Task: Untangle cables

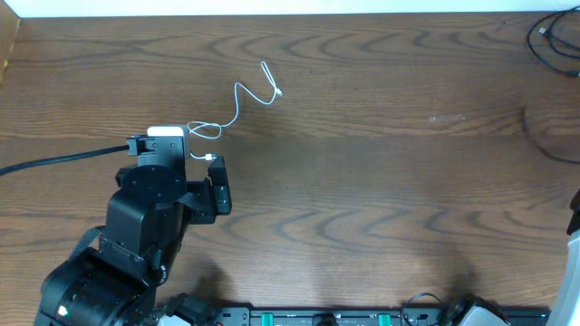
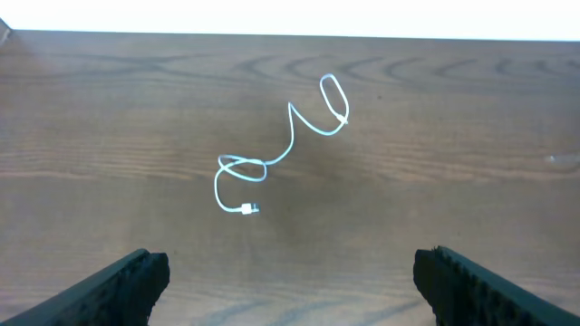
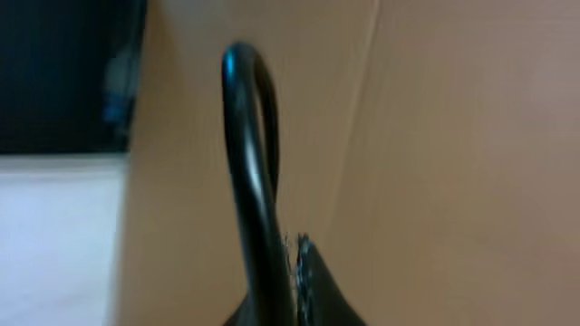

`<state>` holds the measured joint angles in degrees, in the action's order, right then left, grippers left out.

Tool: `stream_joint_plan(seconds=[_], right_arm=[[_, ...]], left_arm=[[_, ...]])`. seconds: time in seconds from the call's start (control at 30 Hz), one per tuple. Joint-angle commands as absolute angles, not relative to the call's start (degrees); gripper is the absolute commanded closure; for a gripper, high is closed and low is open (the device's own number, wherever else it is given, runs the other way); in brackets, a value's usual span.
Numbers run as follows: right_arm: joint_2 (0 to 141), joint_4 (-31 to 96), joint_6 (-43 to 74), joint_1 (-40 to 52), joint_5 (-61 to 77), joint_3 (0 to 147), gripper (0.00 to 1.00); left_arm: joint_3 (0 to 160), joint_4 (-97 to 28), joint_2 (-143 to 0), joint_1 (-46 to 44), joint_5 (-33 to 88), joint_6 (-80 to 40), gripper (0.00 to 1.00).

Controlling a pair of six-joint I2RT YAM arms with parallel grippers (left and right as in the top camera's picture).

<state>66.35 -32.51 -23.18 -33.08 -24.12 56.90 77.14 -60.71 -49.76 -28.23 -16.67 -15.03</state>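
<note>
The white cable (image 1: 237, 107) lies by itself on the wooden table, left of centre, in loose curls; one plug is near my left gripper and the other at the far end. In the left wrist view the white cable (image 2: 288, 145) lies ahead of the fingers, apart from them. My left gripper (image 1: 181, 165) hovers just short of it, open wide and empty. Thin black cables (image 1: 551, 47) lie at the table's far right corner. My right gripper (image 3: 294, 249) is shut; a black cord loop (image 3: 246, 145) rises right beside its fingertips, and whether it is pinched I cannot tell.
The left arm's thick black wire (image 1: 54, 161) trails off the left edge. A black rail with green parts (image 1: 317, 317) runs along the front edge. A sliver of the right arm (image 1: 574, 237) shows at the right edge. The right wrist view faces a brown surface (image 3: 453, 136).
</note>
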Motion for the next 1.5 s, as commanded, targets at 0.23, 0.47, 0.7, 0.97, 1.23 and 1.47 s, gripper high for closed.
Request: stream_joint_plan(seconds=[0.23, 0.47, 0.7, 0.97, 1.23, 1.47], right_arm=[[76.29, -43.81, -42.13, -34.94, -30.13, 60.51, 0.99], [80.51, -44.36, -39.38, -39.79, -31.07, 63.0, 0.99], [85.36, -41.91, -33.69, -44.03, -34.17, 71.26, 0.99], [89.76, -32.34, -33.67, -50.43, -28.71, 77.34, 0.99], [96.36, -22.11, -29.71, -58.87, -24.53, 77.34, 0.99], [102.41, -9.04, -20.53, -60.16, -18.81, 77.19, 0.99]], left_arm=[[77.08, -60.82, -49.74, -27.99, -17.06, -15.55, 0.07], [77.08, -60.82, -49.84, -27.99, -17.06, -15.55, 0.07], [77.08, -60.84, -50.3, -27.99, -17.06, -15.55, 0.07], [77.08, -60.8, -51.7, -27.99, -17.06, -15.55, 0.07], [77.08, -59.07, -55.48, -27.99, -17.04, -15.59, 0.07], [77.08, -59.16, -58.98, -27.99, -17.02, -15.57, 0.07]])
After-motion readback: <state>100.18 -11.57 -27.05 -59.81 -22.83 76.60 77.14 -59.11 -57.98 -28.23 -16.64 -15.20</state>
